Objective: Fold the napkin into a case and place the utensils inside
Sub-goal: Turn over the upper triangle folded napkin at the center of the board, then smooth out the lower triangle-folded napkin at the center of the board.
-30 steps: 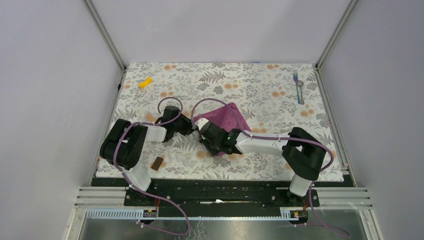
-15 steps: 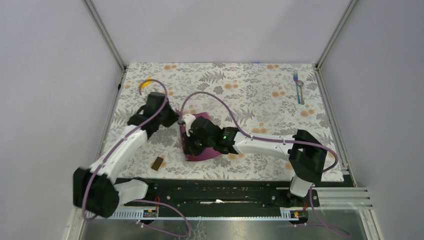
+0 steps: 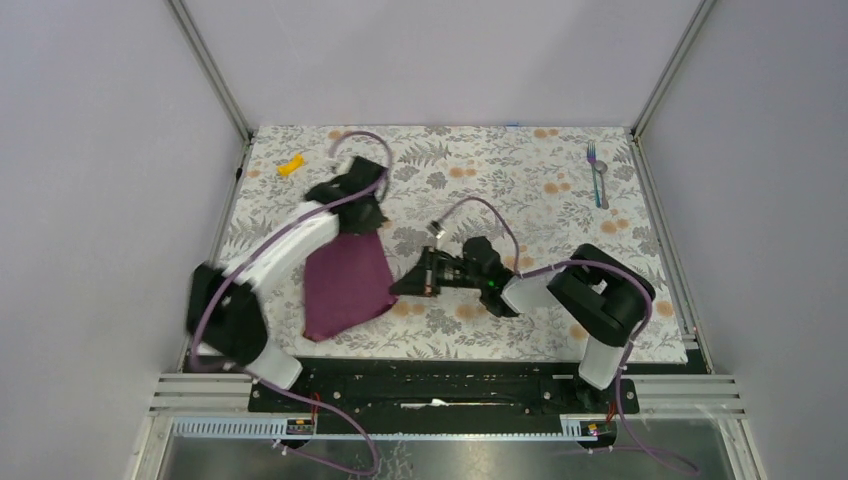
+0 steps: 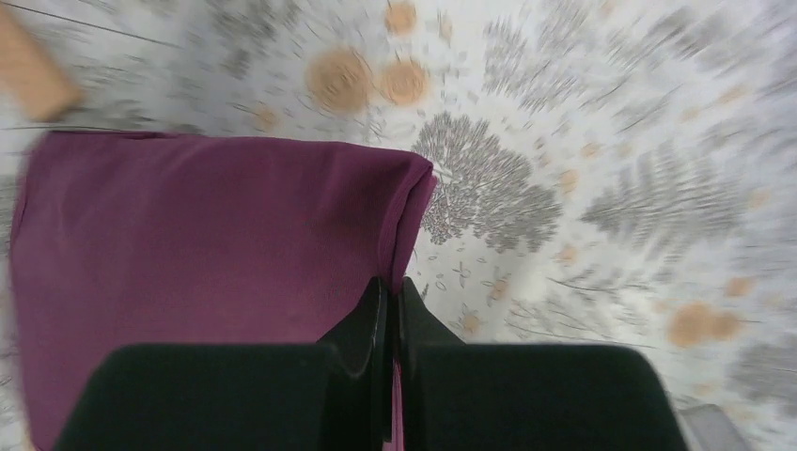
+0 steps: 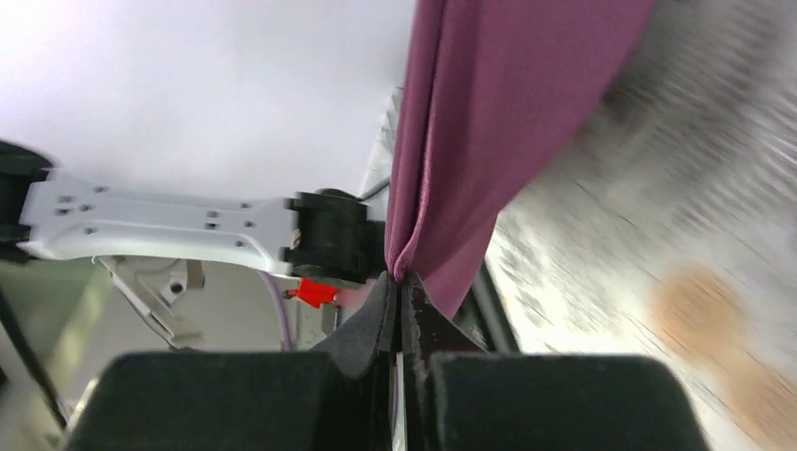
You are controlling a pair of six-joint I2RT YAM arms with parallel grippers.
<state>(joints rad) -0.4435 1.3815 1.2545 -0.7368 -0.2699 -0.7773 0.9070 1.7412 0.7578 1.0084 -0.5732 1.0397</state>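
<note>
So the floral-patterned desk takes up most of the view. The big thing on it is the plum-magenta cloth napkin, sitting left of the middle and toward the near edge. It looks doubled over into a rough slanted panel, so not a slim case yet.

It's shaped like that because both arms have hold of it. The left tool is clenched on the far end, right beside a folded corner. The right tool is pinched tight on the near-right corner, with the cloth bunching into a crease at its tips. My guess is they're stretching it between two points so the layers stay lined up for the next fold. Both wrist views are blurry, so I can't tell how much of it is lying flat.

The iridescent-handled fork and spoon are parked at the far right, well apart from the cloth, presumably until there's a pocket for them. The small yellow piece sits at the far left, not involved.
</note>
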